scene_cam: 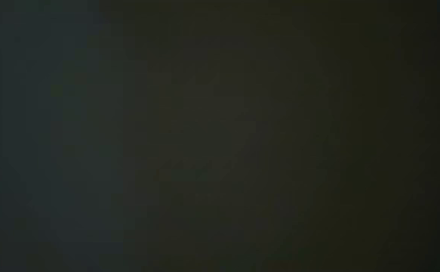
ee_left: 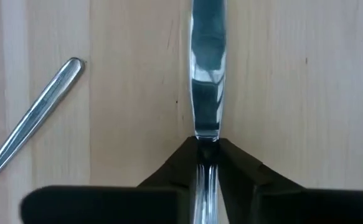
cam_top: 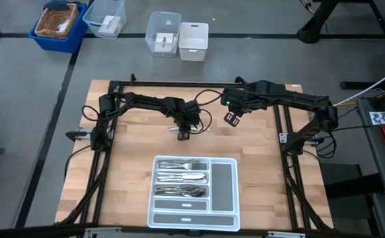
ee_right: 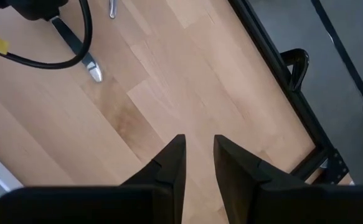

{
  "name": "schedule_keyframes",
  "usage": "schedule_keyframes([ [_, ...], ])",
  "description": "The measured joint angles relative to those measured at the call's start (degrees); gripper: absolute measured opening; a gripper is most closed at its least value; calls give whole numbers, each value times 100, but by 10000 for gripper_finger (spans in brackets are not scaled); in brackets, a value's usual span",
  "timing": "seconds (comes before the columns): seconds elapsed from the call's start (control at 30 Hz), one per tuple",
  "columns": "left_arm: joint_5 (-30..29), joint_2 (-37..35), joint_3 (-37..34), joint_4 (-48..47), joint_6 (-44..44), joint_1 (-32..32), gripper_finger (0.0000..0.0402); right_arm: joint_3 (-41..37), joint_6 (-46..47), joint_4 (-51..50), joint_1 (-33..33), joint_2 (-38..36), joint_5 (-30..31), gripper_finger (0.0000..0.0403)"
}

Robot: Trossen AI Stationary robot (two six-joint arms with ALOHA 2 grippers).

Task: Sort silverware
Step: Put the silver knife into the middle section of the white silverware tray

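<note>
Pinching a knife, left gripper (over the table).

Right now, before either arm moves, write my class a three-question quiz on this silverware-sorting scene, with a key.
1. True or false: the right pincer is gripping a fork.
2. What is clamped in the left pincer? A) a knife B) a cup C) nothing
3. Fill in: the sorted silverware lies in the compartments of a white ____.

Key:
1. False: it is open over bare wood, with nothing between its fingers.
2. A.
3. tray.
</note>
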Motion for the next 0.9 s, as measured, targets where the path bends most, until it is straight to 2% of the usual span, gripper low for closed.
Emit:
schedule_keyframes([
  [0.17,-6,0,-13,-281,-34,0,17,0,2,2,0,0,-2,83],
  [0.37,-8,-2,-15,-445,-60,0,29,0,7,4,0,0,-2,83],
  [0.6,38,-5,-21,-415,-330,0,25,0,11,22,0,0,-4,83],
  [0.9,38,-120,312,-498,-368,2,33,0,11,16,0,0,-4,83],
])
